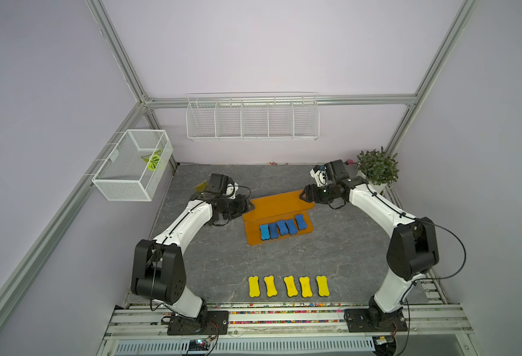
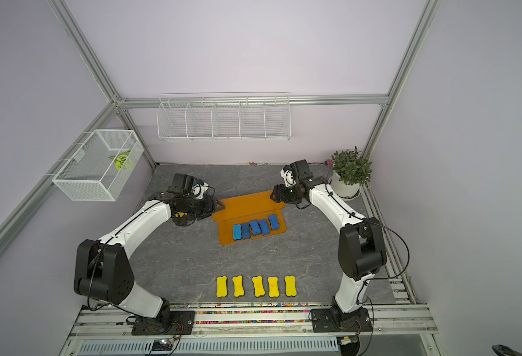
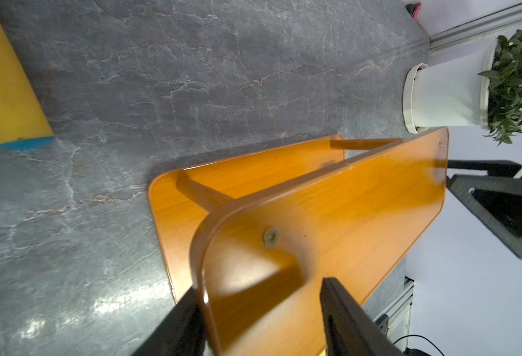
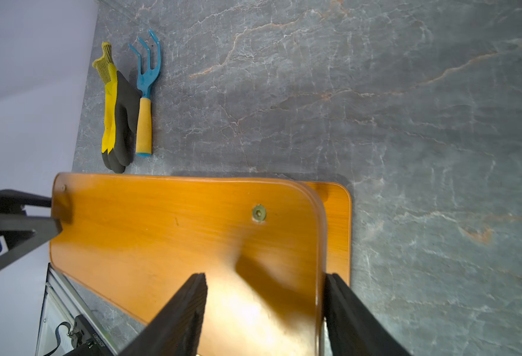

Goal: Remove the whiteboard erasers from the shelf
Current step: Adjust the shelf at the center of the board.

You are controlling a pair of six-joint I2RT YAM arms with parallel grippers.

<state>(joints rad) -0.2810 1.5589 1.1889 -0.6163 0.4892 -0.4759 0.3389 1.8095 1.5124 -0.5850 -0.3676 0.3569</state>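
Left gripper (image 1: 248,204): we see it spread wide, one jaw under and one jaw over the end of the upper board (image 3: 346,215). The board's edge sits against the under jaw, and the over jaw looks clear of the wood.
Right gripper (image 1: 302,196): we see the same wide straddle at the board's opposite end.
Shelf (image 1: 278,205): it spans the gap between the two grippers, each end reaching into a pair of jaws.
Blue erasers (image 1: 282,227): we count five leaning in a row on the lower board (image 1: 252,231), just below and between both grippers, towards the arm bases.
Yellow erasers (image 1: 289,286): we count five flat in a row on the table (image 1: 222,262), well apart from both grippers.
Garden glove (image 4: 115,117) and hand rake (image 4: 145,101): beyond the left gripper.
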